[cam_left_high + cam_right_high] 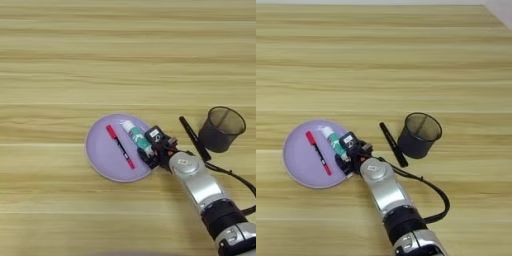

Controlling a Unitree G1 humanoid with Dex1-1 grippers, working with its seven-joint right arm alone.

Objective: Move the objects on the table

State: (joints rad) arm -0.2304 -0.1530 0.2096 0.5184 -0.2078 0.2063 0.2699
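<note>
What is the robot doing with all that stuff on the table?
The robot's right hand is at the right edge of the lilac plate, right by the white-and-green glue stick lying on it. I can't tell whether it is gripping it. A thin red pen lies on the plate too. Off to the right, a black marker lies on the wooden table beside a black mesh pen cup, which looks empty.

red pen [120, 146], glue stick [137, 137] on lilac plate [100, 150] | marker [194, 138] beside upright mesh cup [222, 128]
</note>
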